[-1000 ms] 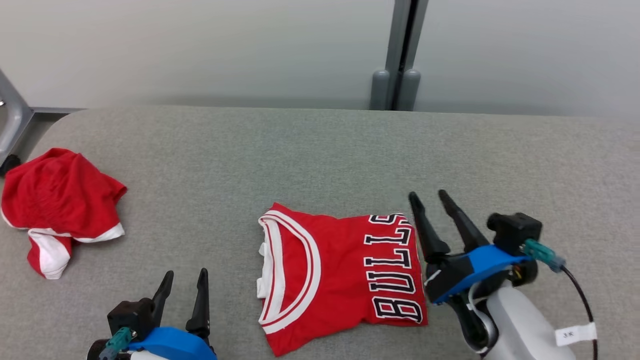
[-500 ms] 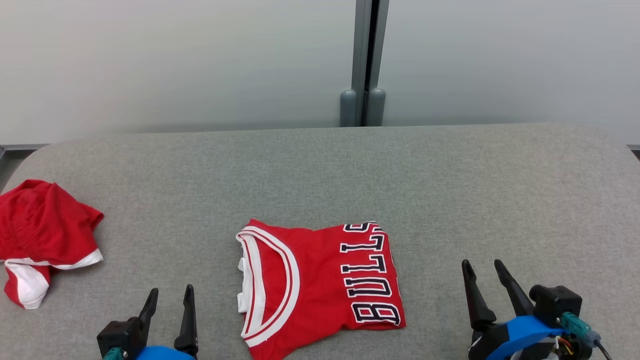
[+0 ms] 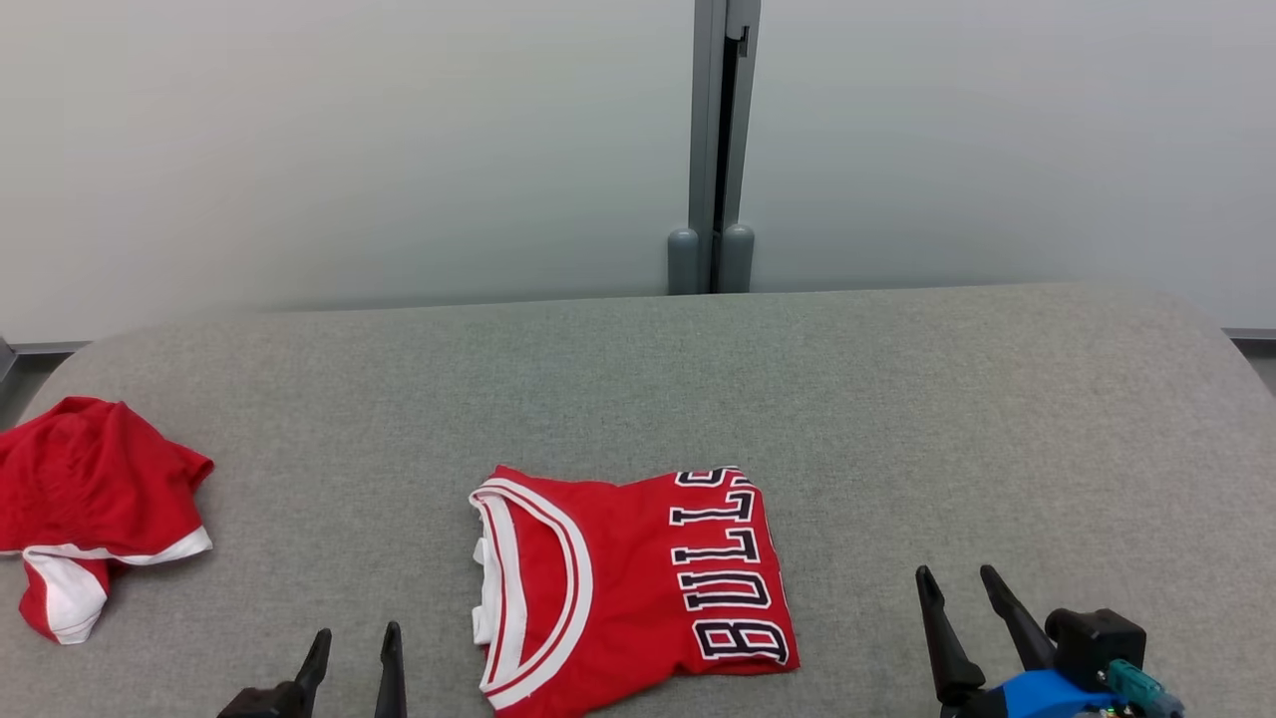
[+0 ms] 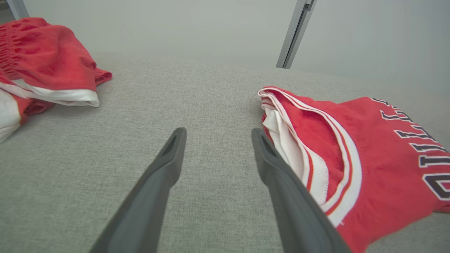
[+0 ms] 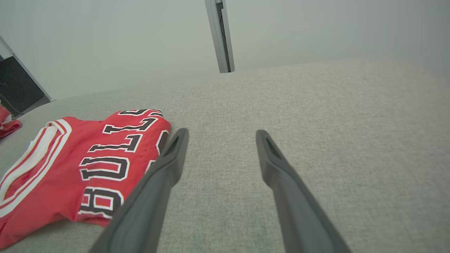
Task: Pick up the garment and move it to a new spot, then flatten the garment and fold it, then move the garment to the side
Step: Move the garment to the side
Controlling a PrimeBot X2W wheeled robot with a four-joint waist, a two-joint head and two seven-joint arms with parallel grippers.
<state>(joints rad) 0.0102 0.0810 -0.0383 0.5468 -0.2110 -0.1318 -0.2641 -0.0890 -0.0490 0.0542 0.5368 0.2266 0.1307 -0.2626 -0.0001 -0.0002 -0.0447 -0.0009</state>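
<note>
Plainly, the jersey (image 3: 628,583) lay folded into a compact rectangle near the front edge of the grey surface (image 3: 897,419), neckband to the robot's left and the lettering to its right, its layers uneven and white inner cloth poking out at the neck edge. That compact shape suggested the flattening and folding were done and only the move to the side was left. The left pincer (image 3: 358,630) hung low at the front, its two fingers spread as wide as they go and holding nothing. In the left wrist view its right finger reached just beside the white-trimmed neck edge, though whether it touched the cloth could not be told from that angle. The right pincer (image 3: 954,570) was likewise fully spread and empty, standing on the other side of the jersey and well apart from the lettered edge, with bare surface between them. In the right wrist view the jersey sat off to the left of the fingers, not between them. So the jersey lay between the two pincers, nearer the left one, gripped by neither. Both seemed parked clear of it on purpose, so that the fold would not be disturbed and either side could be approached. A crumpled red bundle (image 3: 95,499) with white trim, possibly shorts, rested at the far left of the surface, well apart from the jersey. It probably marked the side where finished or waiting pieces go. A grip on the neck edge and the lettered edge together would likely keep the layers from sliding as the jersey is moved.
</note>
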